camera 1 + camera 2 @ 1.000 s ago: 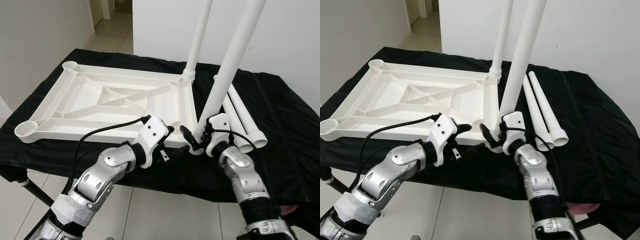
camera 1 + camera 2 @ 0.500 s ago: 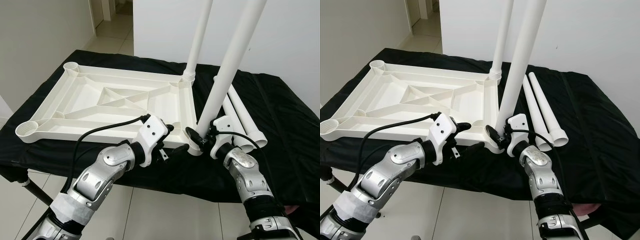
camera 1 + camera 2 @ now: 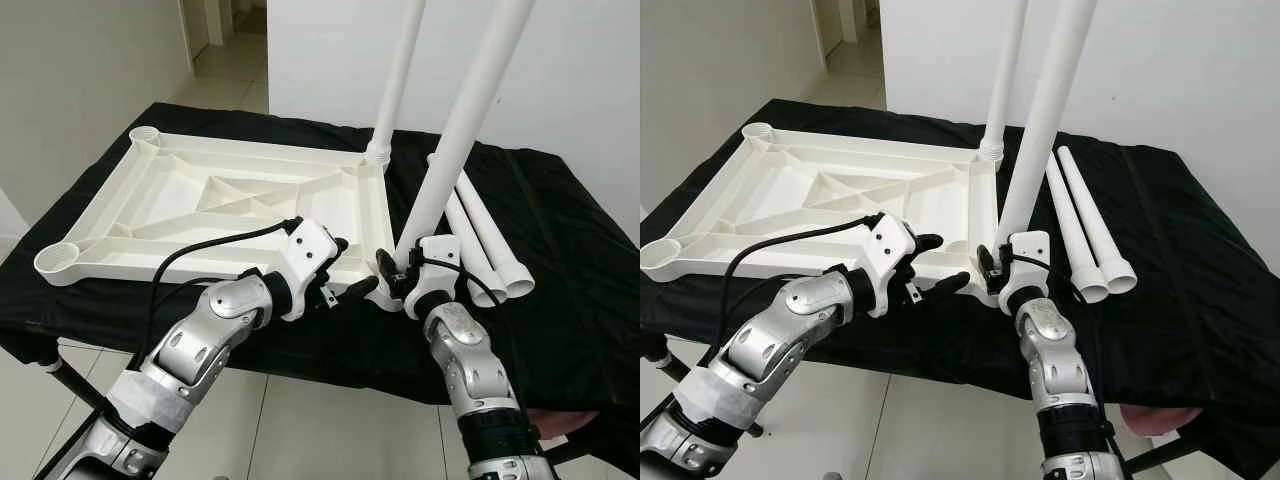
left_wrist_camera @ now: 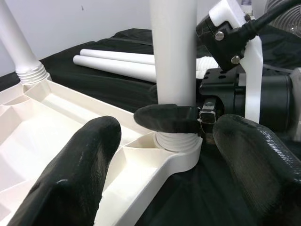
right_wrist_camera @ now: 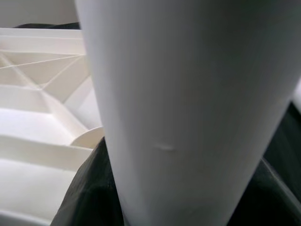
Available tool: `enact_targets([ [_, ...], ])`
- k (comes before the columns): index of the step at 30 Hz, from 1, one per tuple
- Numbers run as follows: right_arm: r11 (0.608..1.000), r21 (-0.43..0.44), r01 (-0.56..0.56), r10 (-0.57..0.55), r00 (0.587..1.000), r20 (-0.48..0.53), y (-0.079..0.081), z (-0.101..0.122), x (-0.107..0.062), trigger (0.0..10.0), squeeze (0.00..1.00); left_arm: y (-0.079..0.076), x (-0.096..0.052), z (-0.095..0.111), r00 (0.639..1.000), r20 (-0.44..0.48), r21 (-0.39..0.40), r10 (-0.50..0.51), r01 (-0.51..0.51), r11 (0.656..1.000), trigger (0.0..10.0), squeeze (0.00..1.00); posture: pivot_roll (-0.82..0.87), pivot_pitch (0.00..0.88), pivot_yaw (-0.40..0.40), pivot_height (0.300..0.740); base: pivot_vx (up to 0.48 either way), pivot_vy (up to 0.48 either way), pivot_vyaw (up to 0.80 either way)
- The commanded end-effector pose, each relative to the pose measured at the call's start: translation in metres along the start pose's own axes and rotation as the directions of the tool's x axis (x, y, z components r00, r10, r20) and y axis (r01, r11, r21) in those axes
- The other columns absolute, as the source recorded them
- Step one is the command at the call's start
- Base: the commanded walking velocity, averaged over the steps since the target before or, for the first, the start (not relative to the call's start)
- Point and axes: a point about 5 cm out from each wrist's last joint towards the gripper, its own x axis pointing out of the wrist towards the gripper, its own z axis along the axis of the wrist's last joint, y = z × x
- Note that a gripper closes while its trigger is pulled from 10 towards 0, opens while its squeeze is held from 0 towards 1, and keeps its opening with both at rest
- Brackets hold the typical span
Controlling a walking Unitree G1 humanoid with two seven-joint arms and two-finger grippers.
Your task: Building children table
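table top (image 3: 220, 200) lies upside down on the black-draped desk (image 3: 560, 300), ribs up, sockets at the corners. far right corner already carries an upright leg (image 3: 395, 80). near right corner socket (image 4: 176, 148) has the second leg (image 3: 455, 140) standing in it, thread ring just at the socket mouth, leaning a little.

my right pincer (image 3: 392, 283) is clamped on that leg right at its base, just above the thread. my left pincer (image 3: 352, 270) sits beside the same corner, fingers (image 4: 80, 160) spread apart, holding nothing, one over the table top rim, the other out over the cloth.

two spare legs (image 3: 490, 240) lie side by side on the desk to the right, flared ends toward me.

handling guess: hollow plastic tube, light, stiff, smooth and slippery under the pads. long lever above my grip, so it'll want to tip; low hold is good for turning, poor for keeping it plumb. table top is light too and may slide or spin on the cloth, so the left should brace the rim by the socket. risk: cross-threading if it goes in tilted.
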Motion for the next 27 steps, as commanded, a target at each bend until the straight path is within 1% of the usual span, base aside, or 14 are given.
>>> enact_targets([
  [1, 0.982, 0.03, 0.186, -0.181, 0.975, -0.13, -0.009, -0.026, -0.01, 10.0, 0.0, -0.007, 0.001, 0.001, 0.988, 0.007, 0.007, -0.153, 0.153, 0.988, 10.0, 0.0, -0.12, 0.0, -0.006, 0.74, 0.0, 0.0, 0.0],
  [6, 0.98, 0.043, 0.193, -0.187, 0.976, -0.113, -0.002, -0.022, -0.012, 10.0, 0.0, -0.008, 0.003, 0.0, 0.987, 0.006, 0.013, -0.16, 0.16, 0.987, 10.0, 0.0, -0.13, 0.0, 0.002, 0.74, 0.0, 0.0, 0.0],
  [7, 0.981, 0.047, 0.188, -0.182, 0.978, -0.103, -0.002, -0.021, -0.012, 10.0, 0.36, -0.007, 0.004, 0.0, 0.987, 0.009, 0.011, -0.162, 0.162, 0.987, 10.0, 0.0, -0.14, 0.0, -0.003, 0.74, 0.0, 0.0, 0.0],
  [8, 0.982, 0.078, 0.174, -0.166, 0.982, -0.09, 0.0, -0.019, -0.013, 10.0, 1.0, -0.006, 0.005, 0.001, 0.987, 0.012, 0.012, -0.163, 0.163, 0.987, 10.0, 0.0, -0.14, 0.0, -0.001, 0.74, 0.0, 0.0, 0.0],
  [13, 0.984, 0.14, 0.11, -0.109, 0.994, -0.016, 0.005, -0.008, -0.013, 10.0, 1.0, -0.002, 0.008, 0.006, 0.988, 0.026, 0.023, -0.155, 0.154, 0.988, 10.0, 0.0, -0.13, 0.0, -0.005, 0.74, 0.0, 0.0, 0.0],
  [18, 0.993, 0.12, 0.01, -0.013, 1.0, 0.024, 0.008, -0.001, -0.012, 10.0, 1.0, -0.001, 0.005, 0.006, 0.99, 0.022, 0.032, -0.142, 0.141, 0.99, 10.0, 0.0, -0.11, 0.0, -0.009, 0.74, 0.0, 0.0, 0.0],
  [19, 0.994, 0.09, -0.054, 0.051, 0.998, 0.041, 0.007, 0.002, -0.012, 10.0, 0.0, -0.002, 0.004, 0.005, 0.99, 0.019, 0.027, -0.142, 0.141, 0.99, 10.0, 0.0, -0.1, 0.0, -0.004, 0.74, 0.0, 0.0, 0.0],
  [20, 0.992, 0.067, -0.105, 0.102, 0.993, 0.055, 0.005, 0.005, -0.012, 10.0, 0.0, -0.004, 0.002, 0.004, 0.989, 0.018, 0.023, -0.144, 0.143, 0.989, 10.0, 0.0, -0.1, 0.0, -0.003, 0.74, 0.0, 0.0, 0.0],
  [22, 0.992, 0.067, -0.105, 0.102, 0.993, 0.055, 0.005, 0.005, -0.012, 10.0, 0.0, -0.004, 0.002, 0.004, 0.989, 0.018, 0.023, -0.144, 0.143, 0.989, 10.0, 0.0, -0.1, 0.0, -0.003, 0.74, 0.0, 0.0, 0.0],
  [23, 0.987, 0.016, -0.161, 0.16, 0.985, 0.07, 0.001, 0.007, -0.011, 10.0, 0.0, -0.005, 0.001, 0.002, 0.989, 0.013, 0.017, -0.145, 0.145, 0.989, 10.0, 0.0, -0.09, 0.0, -0.002, 0.74, 0.0, 0.0, 0.0],
  [24, 0.987, 0.016, -0.161, 0.16, 0.985, 0.07, 0.001, 0.007, -0.011, 10.0, 0.0, -0.005, 0.001, 0.002, 0.989, 0.013, 0.017, -0.145, 0.145, 0.989, 10.0, 0.0, -0.09, 0.0, -0.002, 0.74, 0.0, 0.0, 0.0],
  [25, 0.973, -0.04, -0.225, 0.228, 0.971, 0.068, -0.005, 0.008, -0.009, 10.0, 0.0, -0.007, 0.0, 0.001, 0.989, 0.01, 0.014, -0.146, 0.146, 0.989, 10.0, 0.0, -0.09, 0.0, -0.008, 0.74, 0.0, 0.0, 0.0],
  [26, 0.94, -0.115, -0.322, 0.329, 0.943, 0.049, -0.013, 0.01, -0.004, 10.0, 0.0, -0.011, -0.002, -0.001, 0.988, 0.012, 0.005, -0.156, 0.156, 0.988, 10.0, 0.0, -0.09, 0.0, -0.008, 0.74, 0.0, 0.0, 0.0],
  [27, 0.94, -0.115, -0.322, 0.329, 0.943, 0.049, -0.013, 0.01, -0.004, 10.0, 0.0, -0.011, -0.002, -0.001, 0.988, 0.012, 0.005, -0.156, 0.156, 0.988, 10.0, 0.0, -0.09, 0.0, -0.008, 0.74, 0.0, 0.0, 0.0],
])
